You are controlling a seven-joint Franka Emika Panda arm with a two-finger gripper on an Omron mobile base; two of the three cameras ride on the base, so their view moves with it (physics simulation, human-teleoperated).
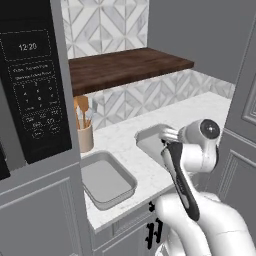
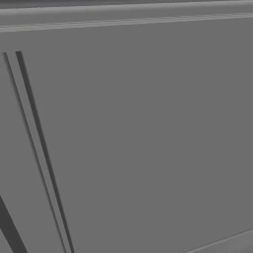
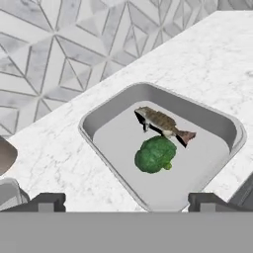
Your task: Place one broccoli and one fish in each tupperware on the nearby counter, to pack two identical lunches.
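One tupperware (image 3: 220, 126) looks packed: in the hand view a brown-grey fish (image 3: 163, 123) and a broccoli (image 3: 155, 154) lie inside it, the fish toward the tiled wall, the broccoli just beside it on the nearer side, the two touching or very nearly so. The gripper (image 3: 126, 202) hangs above the near rim with its finger tips (image 3: 47, 201) set wide apart and nothing between them, so the jaws stand fully open and hold nothing

From the left base view, the second tupperware (image 1: 102, 192) sits at the counter (image 1: 210, 107) edge, left of the arm and near the utensil jar (image 1: 85, 136), and it looks bare inside. The packed tray's rim (image 1: 147, 134) peeks out behind the arm's wrist. The right base view gives nothing but flat grey cabinet panel (image 2: 148, 128)

My reading: the first lunch is finished and the step in hand is the handover to the second (the hand is free and clear of the food). Where the other broccoli and the pale fish lie I cannot tell. The next move calls for lifting clear of the rim, finding those two items, probably with a base move or a wide swing, and carrying each to the bare tray rather than the full one
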